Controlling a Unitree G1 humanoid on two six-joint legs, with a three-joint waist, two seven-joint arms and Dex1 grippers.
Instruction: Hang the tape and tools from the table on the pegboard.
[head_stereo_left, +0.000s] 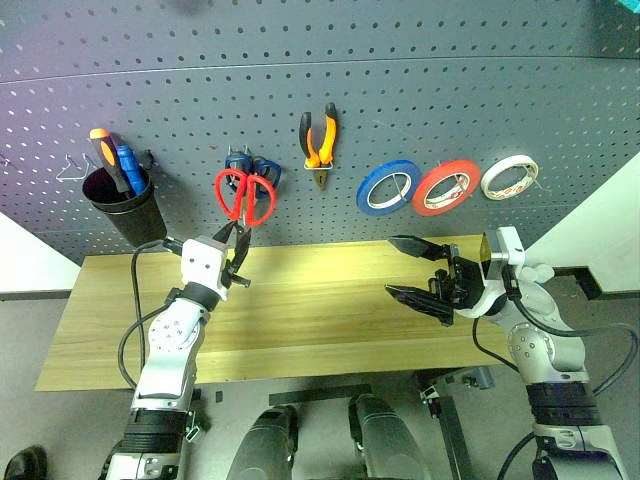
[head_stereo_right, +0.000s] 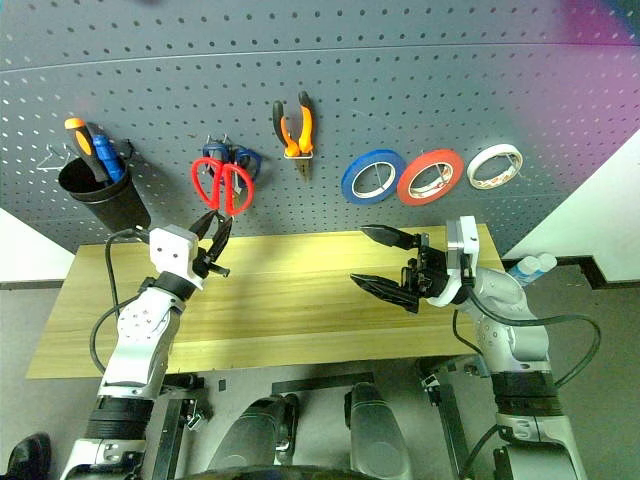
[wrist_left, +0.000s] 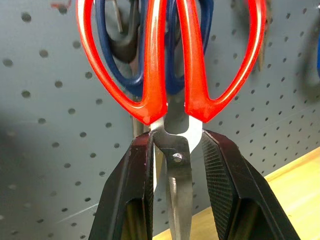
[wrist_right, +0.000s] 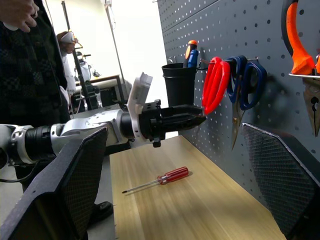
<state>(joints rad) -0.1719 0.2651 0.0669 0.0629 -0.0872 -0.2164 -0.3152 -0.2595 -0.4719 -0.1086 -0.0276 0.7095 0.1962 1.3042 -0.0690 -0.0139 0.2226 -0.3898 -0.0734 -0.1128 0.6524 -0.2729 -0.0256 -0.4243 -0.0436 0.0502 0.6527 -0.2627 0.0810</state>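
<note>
Hanging the red scissors (head_stereo_left: 244, 196) on the pegboard (head_stereo_left: 420, 90), the left gripper (head_stereo_left: 236, 252) clamps their blades and must release; the right gripper (head_stereo_left: 412, 268) gapes empty.

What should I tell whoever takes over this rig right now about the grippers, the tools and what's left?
Left gripper: shut on the red-handled scissors, gripping the blades at the dark grey pegboard, in front of the blue-handled scissors.
Right gripper: open, holding nothing, above the light wooden table.
Done: orange-and-black pliers and red-orange tape roll hang on the pegboard.
Left: release the scissors, then hang the slim red-handled screwdriver lying on the table.
</note>
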